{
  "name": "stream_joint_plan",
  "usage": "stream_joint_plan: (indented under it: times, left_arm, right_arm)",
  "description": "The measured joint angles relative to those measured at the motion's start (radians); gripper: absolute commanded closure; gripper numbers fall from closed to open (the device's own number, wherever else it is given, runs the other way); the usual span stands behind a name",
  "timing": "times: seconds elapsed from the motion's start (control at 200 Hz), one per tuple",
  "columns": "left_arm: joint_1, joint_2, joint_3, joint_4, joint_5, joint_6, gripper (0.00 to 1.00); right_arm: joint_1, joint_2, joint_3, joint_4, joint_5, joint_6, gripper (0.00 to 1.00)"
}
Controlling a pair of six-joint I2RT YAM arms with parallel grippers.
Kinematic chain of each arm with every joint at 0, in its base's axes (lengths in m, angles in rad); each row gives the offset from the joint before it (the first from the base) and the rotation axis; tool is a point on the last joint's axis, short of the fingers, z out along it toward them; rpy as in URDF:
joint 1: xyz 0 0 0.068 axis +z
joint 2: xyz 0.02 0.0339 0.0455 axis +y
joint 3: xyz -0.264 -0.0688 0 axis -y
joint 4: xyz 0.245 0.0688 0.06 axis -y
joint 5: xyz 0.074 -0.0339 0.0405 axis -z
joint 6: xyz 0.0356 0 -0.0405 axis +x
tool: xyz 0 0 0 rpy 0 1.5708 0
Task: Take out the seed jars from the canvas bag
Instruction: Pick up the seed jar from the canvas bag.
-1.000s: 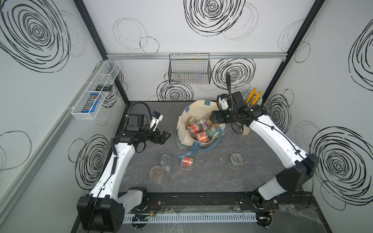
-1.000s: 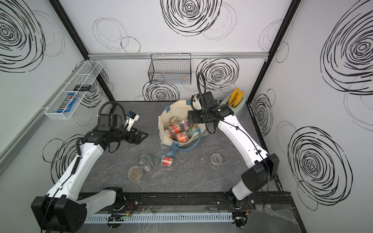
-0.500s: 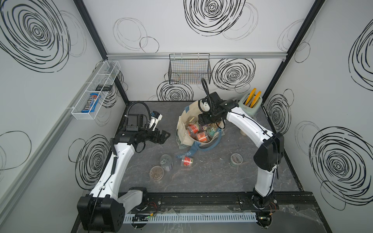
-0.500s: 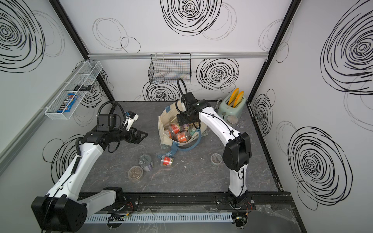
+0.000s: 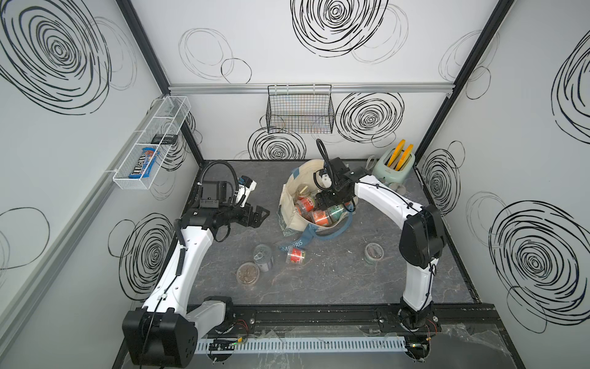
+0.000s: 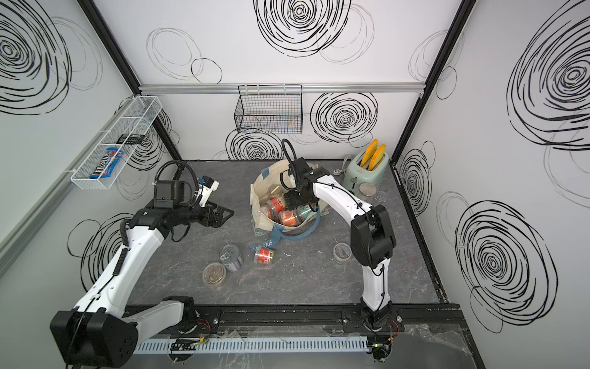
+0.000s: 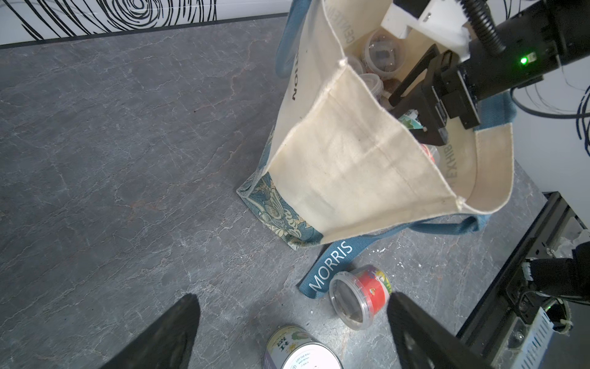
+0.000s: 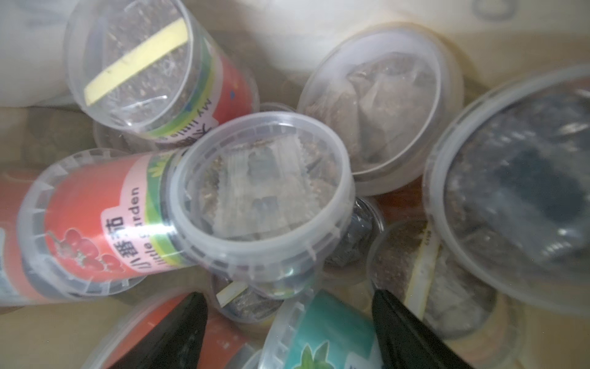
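The right pincer (image 8: pixel 287 297) is reaching down into the open bag (image 7: pixel 351 166), its jaws standing wide apart and gripping nothing. Between its fingers (image 8: pixel 172 335) a green jar (image 8: pixel 322 332) is lying on its side; whether either finger is touching it cannot be told. Just past the fingertips a red jar (image 8: pixel 143 217) is lying tilted on the heap, its clear lid facing the wrist camera, and more jars (image 8: pixel 373 105) are crowding around and under it, all inside the bag. Farther off, on the table (image 5: pixel 319 287) outside the bag and in front of this pincer, a loose jar (image 5: pixel 295 255) is lying on its side just beside the strap (image 7: pixel 332 268). A can (image 5: pixel 264 257) and a lidded jar (image 5: pixel 248 272) are standing a little beyond it, and another jar (image 5: pixel 374 252) is sitting apart by the right arm. The left pincer (image 5: pixel 263 214) is hovering above the table beside the bag, jaws spread wide and empty. Behind the right pincer, near the back wall, a toaster (image 5: pixel 396 164) is standing.
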Motion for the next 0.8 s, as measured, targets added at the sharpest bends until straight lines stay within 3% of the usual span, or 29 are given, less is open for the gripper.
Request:
stream_joint_plan:
  times: [0.365,0.8]
  left_arm:
    - [0.001,0.0,-0.003,0.004,0.006,-0.011,0.04]
    - [0.001,0.0,-0.004,0.009,0.013,-0.014,0.04]
  right_arm:
    - [0.0,0.049,0.037,0.064,0.025,-0.042,0.21]
    - [-0.011,0.075,0.051,0.115,-0.072,-0.151,0.23]
